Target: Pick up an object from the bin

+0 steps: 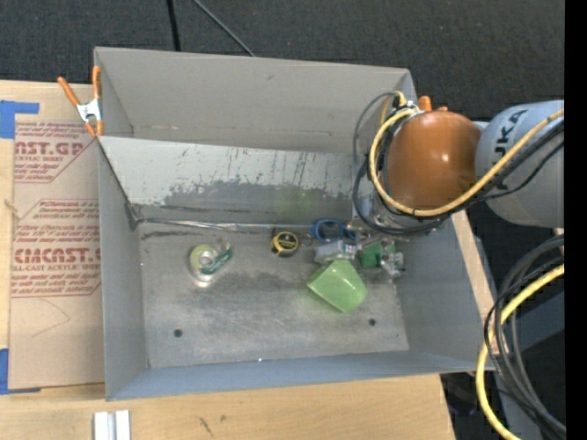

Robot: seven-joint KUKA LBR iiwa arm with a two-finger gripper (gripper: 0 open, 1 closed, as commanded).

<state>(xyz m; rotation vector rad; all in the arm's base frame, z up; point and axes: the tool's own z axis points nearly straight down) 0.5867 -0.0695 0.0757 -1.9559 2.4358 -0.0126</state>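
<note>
Tool (pixel 367 246) sits low in the bin (pixel 229 90), tucked under the arm's orange cover (pixel 431 159). From my seat I read it as just up and to the right of the cup (pixel 337 286). That cup is pale green and lies tilted on the bin floor. It is the biggest thing near the tool. Its upper right edge comes close to the tool's metal parts, though I cannot tell whether they touch. Whether the tool is spread or pressed together I cannot tell either, because the cover and the cables (pixel 373 159) looped round it hide most of it.

Just right of the cup's top edge, close under the tool, I see a small dark green bit (pixel 371 258). I cannot say whether it is a loose thing or a part of the tool. Straight up from the cup, just left of the tool, lies a blue piece (pixel 323 230). Up and to the left of the cup, near it but apart, lies a small ring (pixel 285 242), yellow and black. Well to the left of the cup, alone on the floor, lies a clear roundish lump (pixel 206 262) with a greenish tint. The bin's sloping back wall, up from the cup, is streaked with scratches.
</note>
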